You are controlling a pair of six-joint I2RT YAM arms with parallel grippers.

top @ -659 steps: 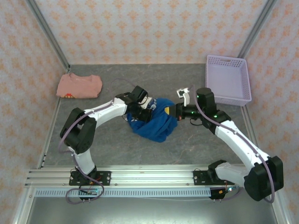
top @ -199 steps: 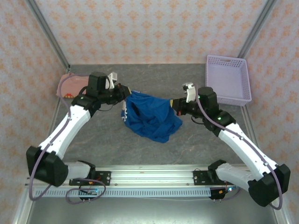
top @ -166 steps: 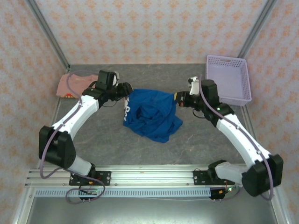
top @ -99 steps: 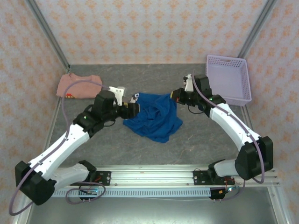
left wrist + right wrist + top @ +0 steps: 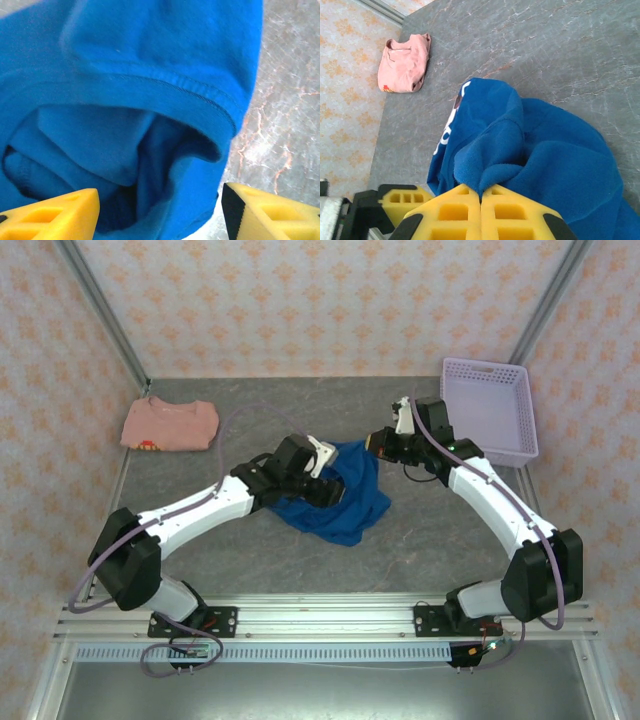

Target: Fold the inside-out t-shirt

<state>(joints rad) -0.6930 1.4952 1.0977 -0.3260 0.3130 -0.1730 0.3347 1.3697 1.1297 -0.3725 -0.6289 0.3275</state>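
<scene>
- inside-out t-shirt (image 5: 345,502): royal blue, crumpled in a heap approx mid-table, between the two grippers. Not flat, not folded yet.
- left gripper (image 5: 327,487): over the heap's left part in top cam. In L wrist cam its fingers (image 5: 52,217) are spread wide w/ nothing pinched. A stitched hem and a dark opening in the fabric sit right ahead of them.
- right gripper (image 5: 377,443): at the heap's far-right edge. In R wrist cam the yellow fingers (image 5: 452,215) are pressed together on a bunched fold of blue cloth, so it's clamped on the t-shirt.
- The pinched edge is off the table.
- R wrist cam also shows pale lettering along one edge of the heap.
- pink shirt (image 5: 170,425): folded, far-left of table near the wall, well apart from the blue one.
- basket (image 5: 489,410): lavender, slotted sides, far-right corner, near the right arm.
- table (image 5: 450,530): grey marbled top, patterned walls around.
</scene>
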